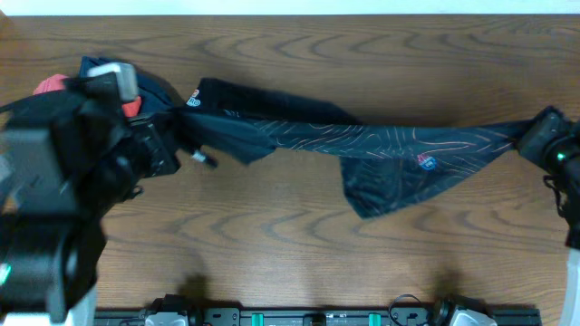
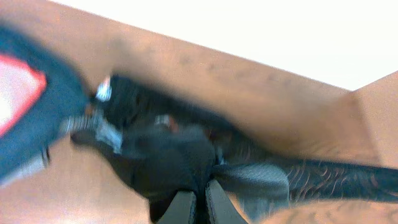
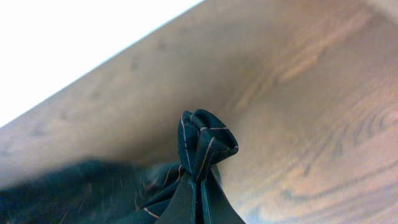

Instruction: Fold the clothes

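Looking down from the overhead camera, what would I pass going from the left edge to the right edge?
left gripper, pinching one end of the cloth → black jersey, stretched out between the two → right gripper, pinching the other end

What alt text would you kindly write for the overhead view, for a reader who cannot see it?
A black jersey with thin orange lines is stretched across a wooden table, its ends pinched by the left gripper and the right gripper. Its loose middle spreads toward the near edge; something red shows at far left.
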